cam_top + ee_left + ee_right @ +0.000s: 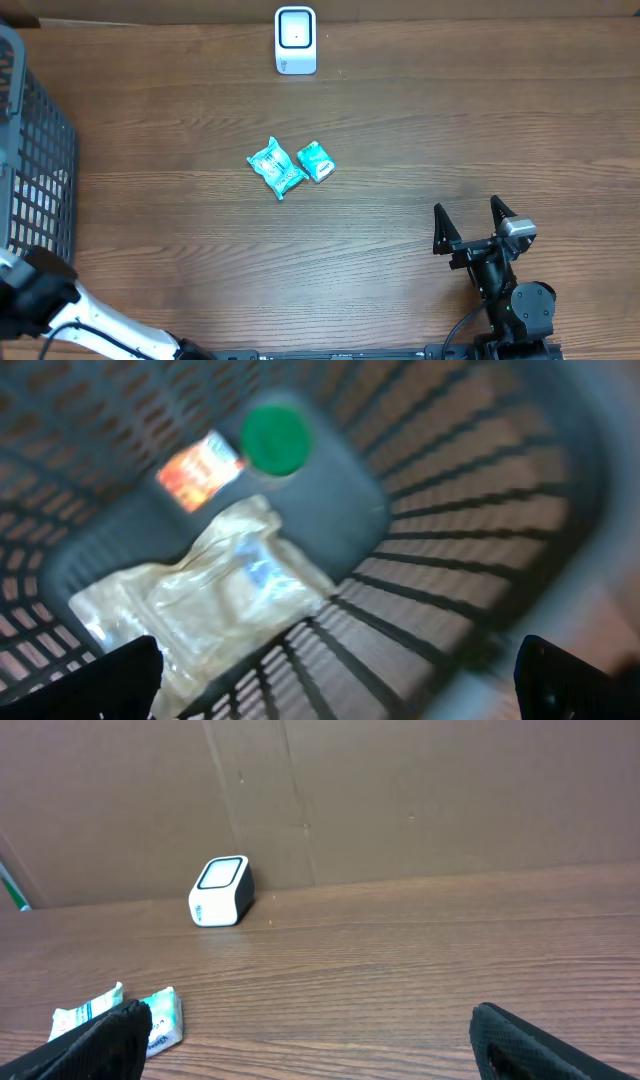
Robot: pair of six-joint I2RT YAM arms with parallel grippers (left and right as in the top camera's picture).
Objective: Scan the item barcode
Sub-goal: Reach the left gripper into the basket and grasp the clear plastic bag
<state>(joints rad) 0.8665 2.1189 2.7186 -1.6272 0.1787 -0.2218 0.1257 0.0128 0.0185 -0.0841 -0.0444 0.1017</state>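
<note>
Midway across the desk [450, 130] lie two teal packets, the larger packet [277, 168] just beside the smaller packet [316, 161]; one white scanner [295, 40] stands at the far edge. Right jaws gape, empty; left jaws, also apart, hang over one basket [480, 510].

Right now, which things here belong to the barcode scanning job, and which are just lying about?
In the job: white scanner; grey basket holding goods, among them a clear packet; left pincer, open over the basket.
Apparently just lying about: larger teal packet; smaller teal packet; right pincer, open, touching nothing.
</note>
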